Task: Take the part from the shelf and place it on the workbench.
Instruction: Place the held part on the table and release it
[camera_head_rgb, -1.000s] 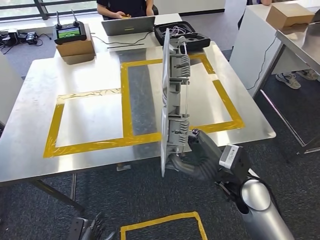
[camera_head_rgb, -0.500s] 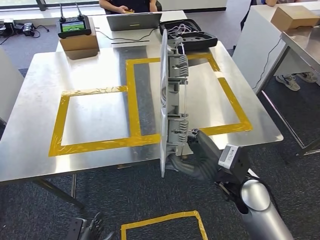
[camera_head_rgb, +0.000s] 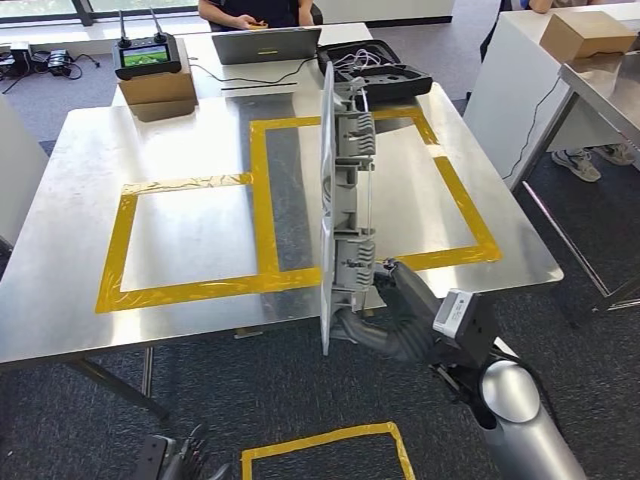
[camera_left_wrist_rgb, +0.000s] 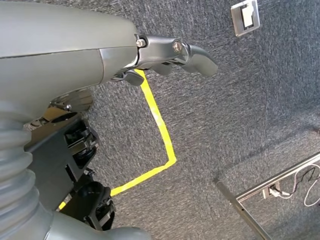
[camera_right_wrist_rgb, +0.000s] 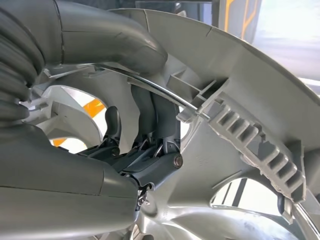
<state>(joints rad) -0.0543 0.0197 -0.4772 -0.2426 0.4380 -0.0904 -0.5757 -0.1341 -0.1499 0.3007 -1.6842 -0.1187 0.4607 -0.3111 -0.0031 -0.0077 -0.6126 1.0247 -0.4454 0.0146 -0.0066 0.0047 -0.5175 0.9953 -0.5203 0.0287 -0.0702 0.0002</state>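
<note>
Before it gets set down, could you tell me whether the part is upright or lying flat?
Upright: the part stands on edge, gripped by the right hand.

Workbench (camera_head_rgb: 189, 240) surface inside yellow tape (camera_head_rgb: 260, 200) bare; laptop (camera_head_rgb: 264, 45), case (camera_head_rgb: 377, 65) behind.

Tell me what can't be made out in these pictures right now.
- Part: seen edge-on in the head view, so its broad face is unreadable.
- Right hand: fingertips hidden behind the part.
- Left hand: cut off by the head view's bottom edge.
- Controller screen: too small to read.
</note>
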